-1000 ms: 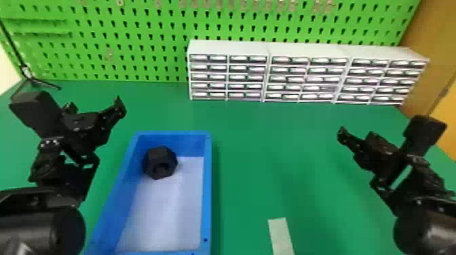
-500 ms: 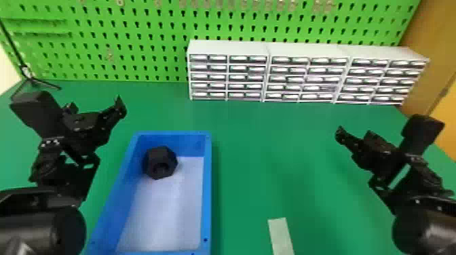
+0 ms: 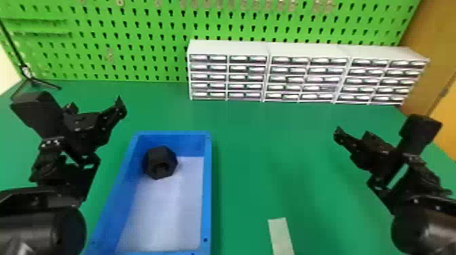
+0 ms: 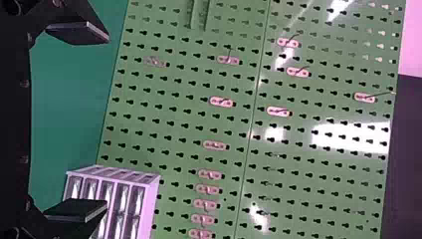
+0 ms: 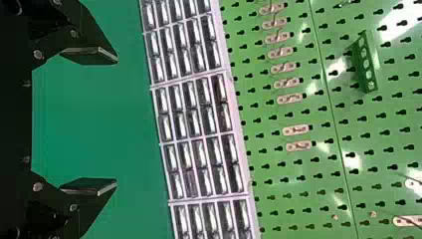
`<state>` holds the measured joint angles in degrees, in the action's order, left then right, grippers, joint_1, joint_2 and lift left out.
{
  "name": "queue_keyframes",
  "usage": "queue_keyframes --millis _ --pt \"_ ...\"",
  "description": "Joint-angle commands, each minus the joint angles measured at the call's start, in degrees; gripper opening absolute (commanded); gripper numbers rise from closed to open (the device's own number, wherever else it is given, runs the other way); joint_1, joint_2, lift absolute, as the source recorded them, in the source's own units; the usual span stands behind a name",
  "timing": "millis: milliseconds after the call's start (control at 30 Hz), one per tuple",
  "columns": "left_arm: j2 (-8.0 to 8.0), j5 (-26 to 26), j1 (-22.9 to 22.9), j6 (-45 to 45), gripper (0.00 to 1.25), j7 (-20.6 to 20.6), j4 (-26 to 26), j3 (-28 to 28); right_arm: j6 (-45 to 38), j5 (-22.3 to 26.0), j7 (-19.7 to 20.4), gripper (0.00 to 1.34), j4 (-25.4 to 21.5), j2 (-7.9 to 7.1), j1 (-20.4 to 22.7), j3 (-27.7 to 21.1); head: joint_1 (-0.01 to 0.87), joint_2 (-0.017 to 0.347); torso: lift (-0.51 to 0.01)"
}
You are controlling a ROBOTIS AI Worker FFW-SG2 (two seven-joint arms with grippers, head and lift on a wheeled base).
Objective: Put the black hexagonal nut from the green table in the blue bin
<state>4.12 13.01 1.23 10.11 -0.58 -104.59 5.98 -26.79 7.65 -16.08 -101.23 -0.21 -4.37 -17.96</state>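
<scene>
Nut (image 3: 160, 162): lying in the blue bin (image 3: 207, 190), up in its 11 o'clock corner, hole facing the camera
Bin: sitting on the green surface (image 3: 247, 152), between 7 and 8 o'clock in head view
Left hand (image 3: 95, 106): hovering at 9 o'clock, fingers standing apart, holding nothing
Right hand (image 3: 353, 134): hovering at 3 o'clock, fingers standing apart, holding nothing
Drawers (image 3: 308, 81): standing from 11 to 2 o'clock
Pale strip (image 3: 281, 235): lying at 5 o'clock
</scene>
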Motion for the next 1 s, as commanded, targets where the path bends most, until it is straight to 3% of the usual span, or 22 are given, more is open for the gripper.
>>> queue_keyframes --millis 0,967 --pt "0.01 0.0 -0.1 0.0 1.13 0.0 0.0 0.0 0.0 0.1 0.0 0.94 0.0 0.12 0.1 -0.1 0.692 0.008 -0.097" --pt "-0.08 -0.1 0.0 0.0 1.13 0.0 0.0 -0.2 -0.5 0.0 0.0 0.94 0.1 -0.14 -0.4 0.8 0.692 0.008 -0.097"
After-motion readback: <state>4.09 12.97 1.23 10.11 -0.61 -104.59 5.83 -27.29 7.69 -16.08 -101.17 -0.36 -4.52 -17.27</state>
